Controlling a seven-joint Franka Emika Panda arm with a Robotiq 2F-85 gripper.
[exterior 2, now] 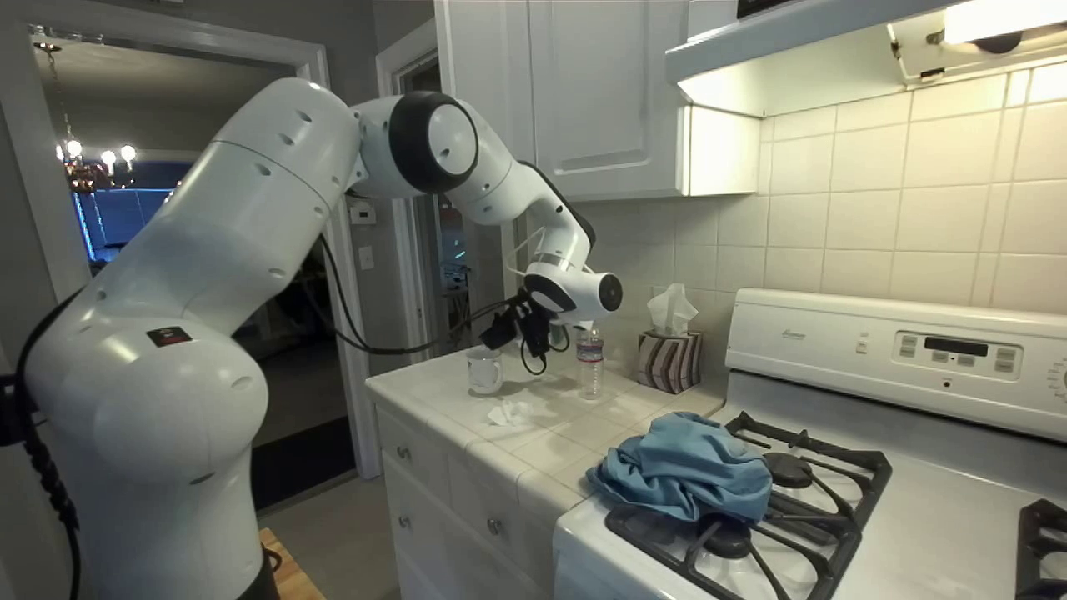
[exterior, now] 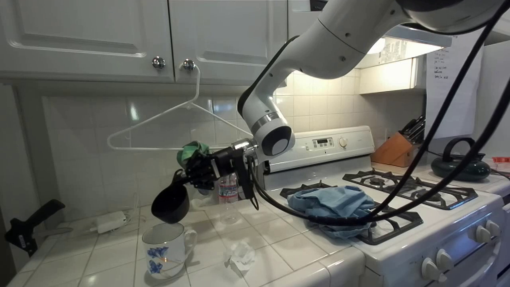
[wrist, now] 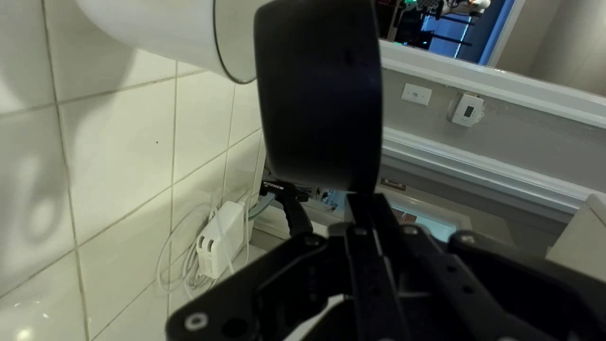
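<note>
My gripper [exterior: 184,175] is shut on a black scoop-like cup [exterior: 171,203], which also shows in the wrist view [wrist: 322,99]. The fingertips [wrist: 367,201] are close together at the cup's edge. The black cup hangs in the air just above a white mug [exterior: 165,251] with blue flowers and appears tilted; its inside is too dark to make out. The mug stands upright on the tiled counter, its handle toward the stove in an exterior view. It also shows in the other exterior frame [exterior 2: 484,372] and partly in the wrist view [wrist: 175,33].
A crumpled tissue [exterior: 242,255], plastic bottle [exterior 2: 590,362], tissue box [exterior 2: 669,360] and white charger [exterior: 110,222] sit on the counter. A black-handled clamp [exterior: 36,225] is at its edge. A white hanger [exterior: 159,148] hangs behind the gripper. A blue cloth [exterior 2: 683,467] lies on the stove.
</note>
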